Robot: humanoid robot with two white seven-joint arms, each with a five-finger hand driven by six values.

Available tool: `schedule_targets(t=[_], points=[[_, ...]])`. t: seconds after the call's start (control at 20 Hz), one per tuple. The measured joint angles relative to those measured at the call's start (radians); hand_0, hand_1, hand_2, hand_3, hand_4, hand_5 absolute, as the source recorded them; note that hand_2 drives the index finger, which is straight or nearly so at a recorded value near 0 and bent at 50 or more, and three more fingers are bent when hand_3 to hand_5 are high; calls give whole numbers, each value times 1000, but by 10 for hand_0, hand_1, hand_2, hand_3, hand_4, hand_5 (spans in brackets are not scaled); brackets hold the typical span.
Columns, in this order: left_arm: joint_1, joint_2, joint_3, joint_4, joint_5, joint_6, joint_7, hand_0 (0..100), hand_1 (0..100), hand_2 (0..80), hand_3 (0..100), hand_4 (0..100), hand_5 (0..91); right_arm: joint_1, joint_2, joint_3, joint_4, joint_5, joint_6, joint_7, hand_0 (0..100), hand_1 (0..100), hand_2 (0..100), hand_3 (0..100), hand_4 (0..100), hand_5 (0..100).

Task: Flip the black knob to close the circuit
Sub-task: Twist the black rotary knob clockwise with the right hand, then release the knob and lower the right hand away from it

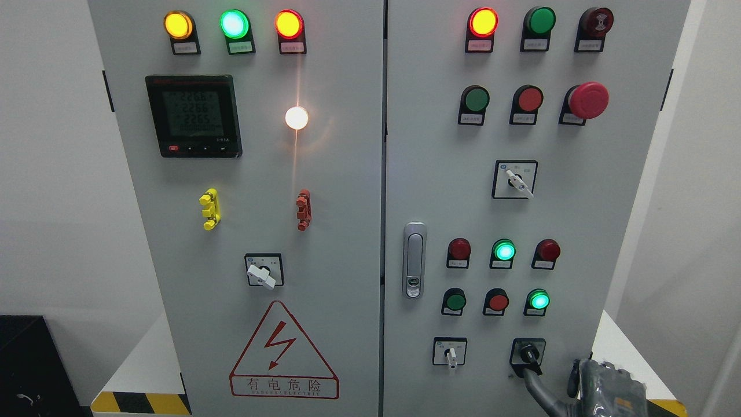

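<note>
1. Right hand [602, 385] is low at the near right corner of the cabinet, one grey finger [535, 385] stretched up to the black knob [528, 353] on the right door's bottom row. It looks to be touching the knob's lower edge, not wrapped round it; nothing is held.
2. Risk: a single fingertip could slide off the knob's lever, leaving the circuit open.
3. Risk: the white-handled selector switch [451, 354] sits just left on the same row. A sideways slip could knock it.
4. Risk: pushing up rather than turning would only jam the finger against the switch plate.
5. Whether the other fingers are curled I cannot tell; the frame edge cuts them off.
6. Left arm is nowhere in sight.
</note>
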Motion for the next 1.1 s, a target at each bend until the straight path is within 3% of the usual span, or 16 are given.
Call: schedule_targets(t=[1.1], points=[[0, 0, 0, 0, 0, 0, 0, 120, 556, 0, 0, 0, 0, 0, -13, -10, -8, -15, 1, 9, 0, 48, 817, 1000, 945, 1000]])
